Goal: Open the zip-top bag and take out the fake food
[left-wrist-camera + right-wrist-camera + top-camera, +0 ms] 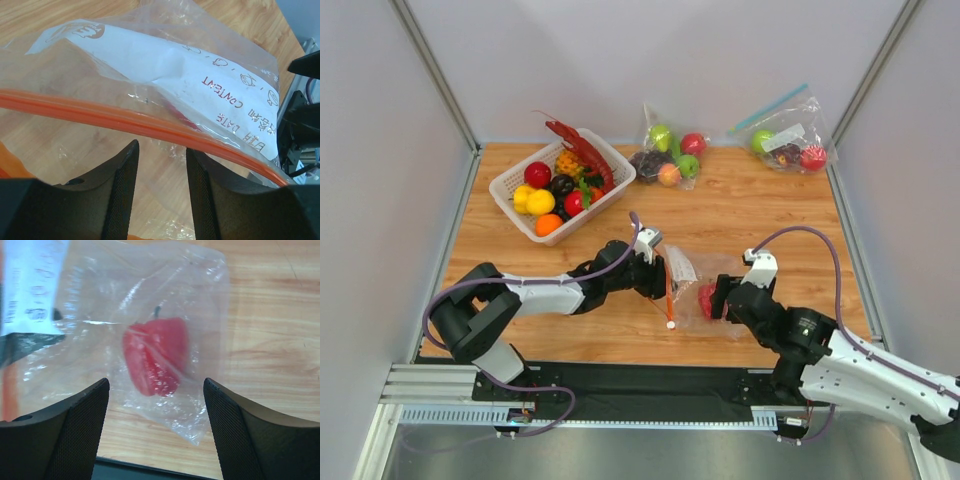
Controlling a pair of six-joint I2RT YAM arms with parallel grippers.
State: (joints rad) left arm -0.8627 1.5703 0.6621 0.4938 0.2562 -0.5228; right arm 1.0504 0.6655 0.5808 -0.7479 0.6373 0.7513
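The zip-top bag point(692, 292) lies flat on the wooden table between my two grippers, with its orange-red zip strip point(668, 295) on its left edge and its white label point(680, 266) at the top. A glossy red pepper-like piece point(706, 299) sits inside it. My left gripper point(656, 276) is open at the zip edge. In the left wrist view its jaws point(162, 147) stand apart just short of the strip point(125, 117) and label point(200, 70). My right gripper point(724, 296) is wide open point(156, 382), just short of the pepper point(156, 355). The dark-red lobster point(582, 152) lies in the basket. I cannot make out a carrot.
A white basket point(603, 203) of round fruits stands at the back left. A clear bag of apples and grapes point(665, 155) lies at the back middle. A clear bag with a blue zip strip point(788, 140) lies at the back right. Grey walls close both sides.
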